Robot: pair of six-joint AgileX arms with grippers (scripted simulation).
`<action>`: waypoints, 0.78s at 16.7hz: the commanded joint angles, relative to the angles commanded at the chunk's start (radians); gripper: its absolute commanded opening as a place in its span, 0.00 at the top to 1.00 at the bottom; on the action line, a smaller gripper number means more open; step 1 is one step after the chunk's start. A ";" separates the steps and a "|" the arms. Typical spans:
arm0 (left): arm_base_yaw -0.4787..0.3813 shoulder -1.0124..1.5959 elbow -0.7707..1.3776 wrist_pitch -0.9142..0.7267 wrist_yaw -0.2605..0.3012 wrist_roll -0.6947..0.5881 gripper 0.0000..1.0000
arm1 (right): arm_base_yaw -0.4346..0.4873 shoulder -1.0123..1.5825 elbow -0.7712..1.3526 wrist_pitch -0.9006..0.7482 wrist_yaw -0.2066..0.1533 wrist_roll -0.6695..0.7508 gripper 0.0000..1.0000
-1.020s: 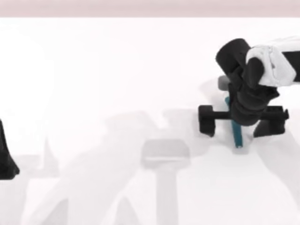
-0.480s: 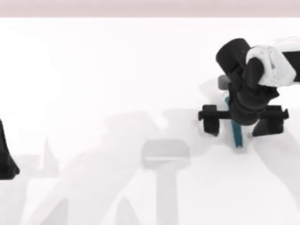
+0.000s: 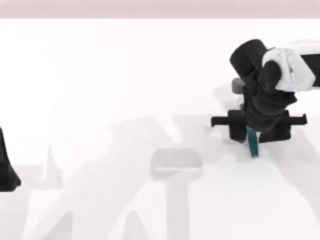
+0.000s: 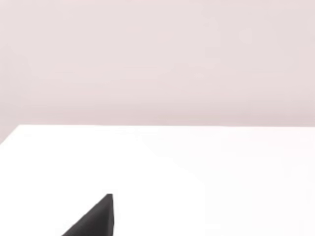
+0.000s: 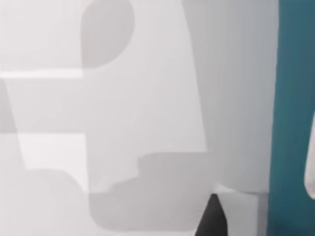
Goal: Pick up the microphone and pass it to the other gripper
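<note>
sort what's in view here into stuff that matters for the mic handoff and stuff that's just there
Part of the job:
- small microphone with tapering teal handle and rounded silver head, lying on the table
- right black two-finger claw, low over the handle, a finger at each side
- left black claw, parked at the table's left edge

Just there:
- plain white table

A rendered test scene is showing: a plain white table lying under soft shadows, with a blank pale pink wall running behind.
</note>
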State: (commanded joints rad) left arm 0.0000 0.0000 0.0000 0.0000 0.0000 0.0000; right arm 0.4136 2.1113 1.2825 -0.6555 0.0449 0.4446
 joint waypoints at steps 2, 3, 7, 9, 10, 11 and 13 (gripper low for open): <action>0.000 0.000 0.000 0.000 0.000 0.000 0.00 | 0.000 0.000 0.000 0.000 0.000 0.000 1.00; 0.000 0.000 0.000 0.000 0.000 0.000 0.00 | 0.000 0.000 0.000 0.000 0.000 0.000 1.00; 0.000 0.000 0.000 0.000 0.000 0.000 0.00 | 0.003 -0.062 0.021 -0.015 0.019 -0.018 1.00; 0.000 0.000 0.000 0.000 0.000 0.000 0.00 | 0.004 -0.073 0.011 0.037 0.003 -0.033 1.00; 0.000 0.000 0.000 0.000 0.000 0.000 0.00 | 0.005 -0.081 0.002 0.079 -0.010 -0.045 1.00; 0.000 0.000 0.000 0.000 0.000 0.000 0.00 | 0.005 -0.092 -0.009 0.128 -0.025 -0.059 1.00; 0.000 0.000 0.000 0.000 0.000 0.000 0.00 | 0.004 -0.117 -0.041 0.253 -0.061 -0.092 1.00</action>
State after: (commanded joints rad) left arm 0.0000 0.0000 0.0000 0.0000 0.0000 0.0000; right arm 0.4180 1.9939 1.2418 -0.4029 -0.0163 0.3523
